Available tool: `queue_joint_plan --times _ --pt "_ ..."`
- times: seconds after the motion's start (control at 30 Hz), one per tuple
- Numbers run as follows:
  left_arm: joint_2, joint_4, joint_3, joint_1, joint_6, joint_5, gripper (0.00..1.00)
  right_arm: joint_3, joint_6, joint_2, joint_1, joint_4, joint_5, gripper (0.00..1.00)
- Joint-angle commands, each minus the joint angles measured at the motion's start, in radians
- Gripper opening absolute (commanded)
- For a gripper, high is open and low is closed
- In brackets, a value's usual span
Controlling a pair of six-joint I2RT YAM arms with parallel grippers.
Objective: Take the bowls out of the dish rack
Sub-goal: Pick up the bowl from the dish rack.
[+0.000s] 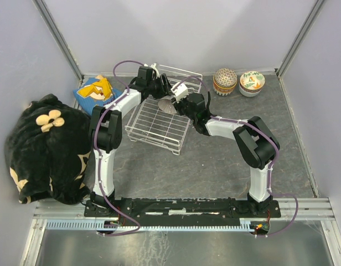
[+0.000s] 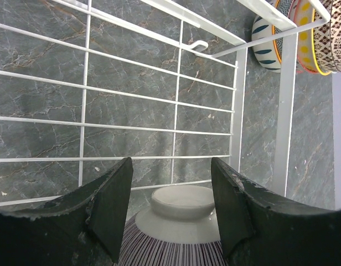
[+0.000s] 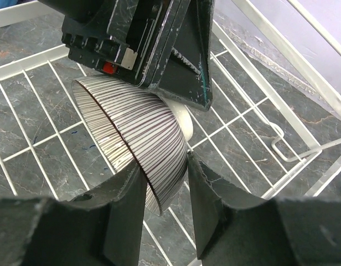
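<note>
A striped bowl [image 1: 167, 104] hangs tilted on its side above the white wire dish rack [image 1: 159, 119], between my two grippers. My left gripper [image 1: 161, 90] is shut on its lower body, and the pale foot of the bowl [image 2: 179, 202] shows between its jaws [image 2: 171, 163]. My right gripper [image 3: 166, 163] has the rim wall of the bowl [image 3: 132, 127] between its fingers, one inside and one outside, not yet closed on it. The rack floor [image 3: 242, 119] below holds no bowl that I can see. Two stacks of bowls [image 1: 225, 81] [image 1: 252, 83] stand on the table at the back right.
A black plush cushion with a flower [image 1: 46, 147] fills the left side. A blue and yellow item [image 1: 96, 91] lies behind it. The rack sits askew, its near end towards the left arm. Enclosure walls rise at the back and sides.
</note>
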Motion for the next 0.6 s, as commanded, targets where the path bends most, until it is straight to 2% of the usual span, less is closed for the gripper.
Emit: queue_joint_plan --times 0.0,0.57 --pt "0.018 -0.013 -0.001 0.001 -0.038 -0.009 0.64 0.035 0.012 -0.009 -0.001 0.091 0.038 0.42" --pt "0.025 0.019 0.003 0.002 -0.079 -0.024 0.64 0.04 0.018 0.023 -0.002 0.142 0.091 0.4"
